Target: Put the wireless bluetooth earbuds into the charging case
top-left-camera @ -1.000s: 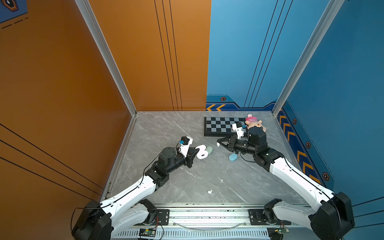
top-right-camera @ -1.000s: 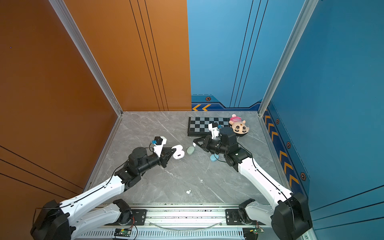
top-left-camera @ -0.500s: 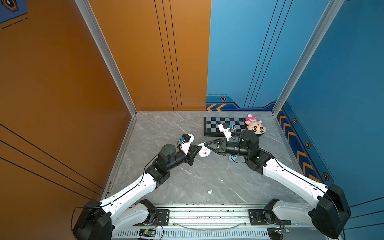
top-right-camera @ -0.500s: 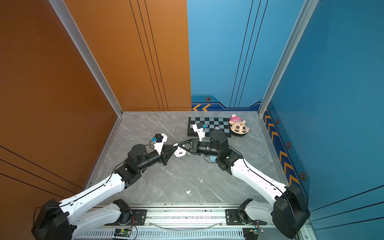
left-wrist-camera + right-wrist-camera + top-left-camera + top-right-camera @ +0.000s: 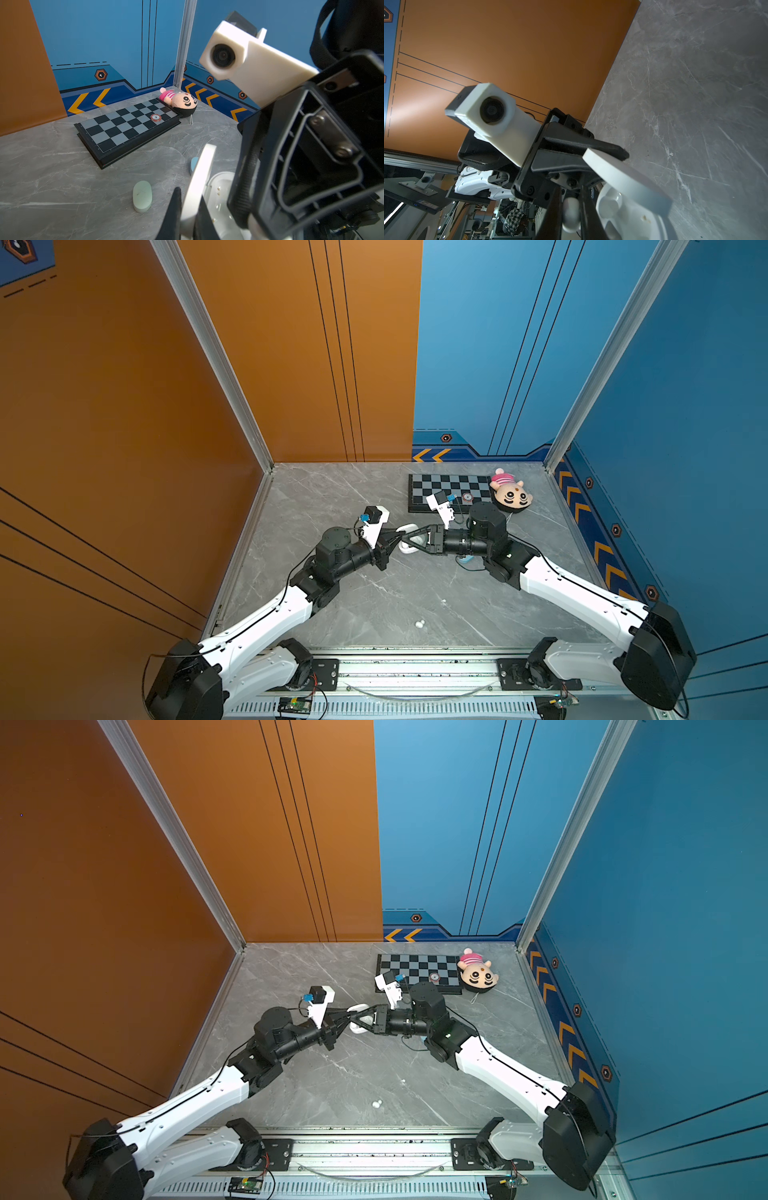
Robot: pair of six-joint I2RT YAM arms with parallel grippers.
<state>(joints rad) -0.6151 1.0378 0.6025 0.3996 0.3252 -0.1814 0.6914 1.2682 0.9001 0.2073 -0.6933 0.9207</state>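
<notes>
Mid-frame in both top views, the two arms meet at the open white case [image 5: 404,548]. The left gripper [image 5: 190,199] is pinched narrow on its raised lid [image 5: 204,162]. The right gripper [image 5: 570,197] is clamped on a white earbud [image 5: 571,216], right at the case tray. Loose buds [image 5: 420,624] lie at lower centre, well apart from the case.

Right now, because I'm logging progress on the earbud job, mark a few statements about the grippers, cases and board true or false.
1. The left gripper pinches the white case's lid. True.
2. The right gripper is empty. False: it holds a white earbud.
3. The mint case stands open. False: it lies closed on the table.
4. A chip lies on the chessboard. True.
</notes>
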